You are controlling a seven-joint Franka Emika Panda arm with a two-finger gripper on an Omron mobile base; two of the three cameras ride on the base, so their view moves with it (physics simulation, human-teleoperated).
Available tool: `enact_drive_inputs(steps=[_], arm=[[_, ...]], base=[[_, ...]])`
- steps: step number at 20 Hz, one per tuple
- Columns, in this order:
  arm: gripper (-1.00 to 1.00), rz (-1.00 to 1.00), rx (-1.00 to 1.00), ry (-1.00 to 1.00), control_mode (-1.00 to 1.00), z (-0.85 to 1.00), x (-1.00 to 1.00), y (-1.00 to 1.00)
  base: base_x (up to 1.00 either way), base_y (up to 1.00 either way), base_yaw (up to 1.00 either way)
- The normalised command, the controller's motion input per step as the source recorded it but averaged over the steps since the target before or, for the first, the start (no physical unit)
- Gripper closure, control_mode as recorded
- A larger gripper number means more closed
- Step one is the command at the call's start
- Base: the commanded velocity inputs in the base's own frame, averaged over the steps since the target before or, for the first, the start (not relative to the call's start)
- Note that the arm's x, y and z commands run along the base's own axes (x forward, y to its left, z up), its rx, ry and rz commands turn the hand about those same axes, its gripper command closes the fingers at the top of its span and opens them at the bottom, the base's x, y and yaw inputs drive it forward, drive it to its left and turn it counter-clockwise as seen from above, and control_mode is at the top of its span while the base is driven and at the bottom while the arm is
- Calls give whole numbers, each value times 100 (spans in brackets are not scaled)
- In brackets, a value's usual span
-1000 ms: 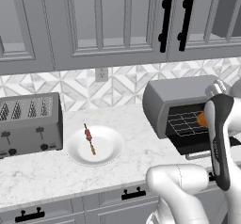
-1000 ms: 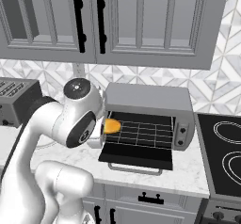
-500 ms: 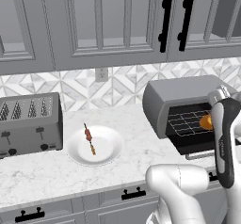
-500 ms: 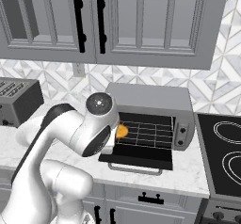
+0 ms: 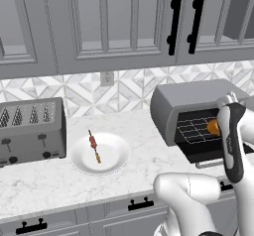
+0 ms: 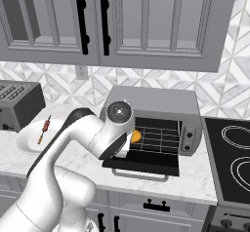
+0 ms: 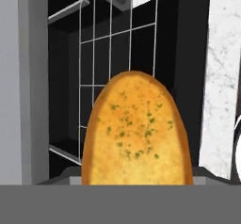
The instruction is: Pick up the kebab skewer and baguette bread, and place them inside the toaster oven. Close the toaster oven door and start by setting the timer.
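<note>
The stubby golden-orange baguette bread (image 7: pixel 137 131), judged light, stiff-crusted and best grasped across its middle, is seen clasped in the pincer, directly ahead of which the wire rack (image 7: pixel 117 53) of the open grey toaster oven (image 6: pixel 151 102) is presented.

The baguette bread (image 7: pixel 136 131) is a stubby golden-orange oval with green flecks, sitting in the mouth of the toaster oven (image 6: pixel 161 102), a grey box with a wire rack. The toaster oven door (image 6: pixel 146 164) hangs open. The kebab skewer (image 5: pixel 94 145) lies well off to the oven's left.
</note>
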Motion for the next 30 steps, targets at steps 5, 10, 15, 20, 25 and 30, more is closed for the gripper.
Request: enact_drive_inputs(steps=[5, 10, 15, 20, 25, 30], arm=[[100, 0, 0, 0, -100, -27, 43, -6], [100, 0, 0, 0, -100, -43, 20, 0], [100, 0, 0, 0, -100, -10, 38, 0], [100, 0, 0, 0, -100, -2, 43, 0], [100, 0, 0, 0, -100, -24, 23, 0], [100, 0, 0, 0, -100, -23, 18, 0]], base=[[0, 0, 0], [0, 0, 0], [0, 0, 0], [0, 0, 0], [0, 0, 0], [0, 0, 0]])
